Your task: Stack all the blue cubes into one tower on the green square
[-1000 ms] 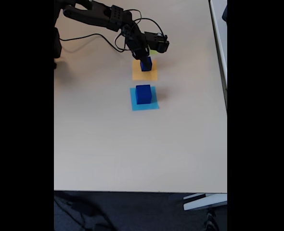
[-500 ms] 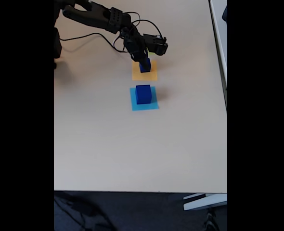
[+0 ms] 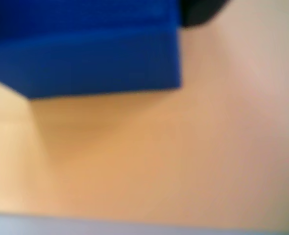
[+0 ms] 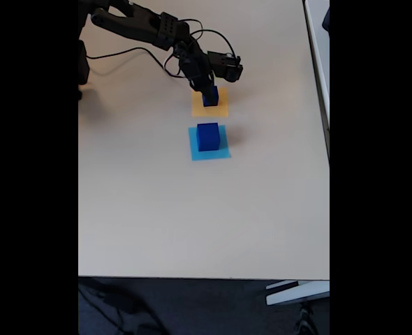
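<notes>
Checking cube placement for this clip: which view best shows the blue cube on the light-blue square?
The fixed view: the blue cube sits whole and sharp on the light-blue square. The wrist view gives just a blurred blue-grey strip along its bottom edge, unidentifiable.

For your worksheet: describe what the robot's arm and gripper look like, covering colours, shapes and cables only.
In the fixed view the arm is entirely black, built of chunky, boxy segments joined in a chain. Thin black cables loop loosely off it and trail across the beige table. The gripper is black too; its finer shape is too small to make out.
</notes>
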You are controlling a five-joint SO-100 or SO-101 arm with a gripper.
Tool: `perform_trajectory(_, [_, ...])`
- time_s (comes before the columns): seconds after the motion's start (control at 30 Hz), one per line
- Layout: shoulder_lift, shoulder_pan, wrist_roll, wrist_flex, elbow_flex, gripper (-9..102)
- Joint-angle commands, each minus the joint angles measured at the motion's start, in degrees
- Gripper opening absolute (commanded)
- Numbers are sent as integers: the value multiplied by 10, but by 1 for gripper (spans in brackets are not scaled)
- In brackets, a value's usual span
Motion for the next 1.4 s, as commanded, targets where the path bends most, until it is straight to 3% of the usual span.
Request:
perform_trajectory(0.0, [11, 3, -13, -12, -4, 24])
perform_trajectory(0.47, [14, -8, -56, -1, -52, 29])
perform_trajectory(0.6, [11, -15, -95, 40, -131, 32])
perform_trajectory(0.97, [-19, -46, -209, 44, -387, 32])
perform_trajectory(1.2, [-23, -102, -95, 60, -398, 31])
perform_trajectory(1.37, [-47, -147, 37, 123, -417, 30])
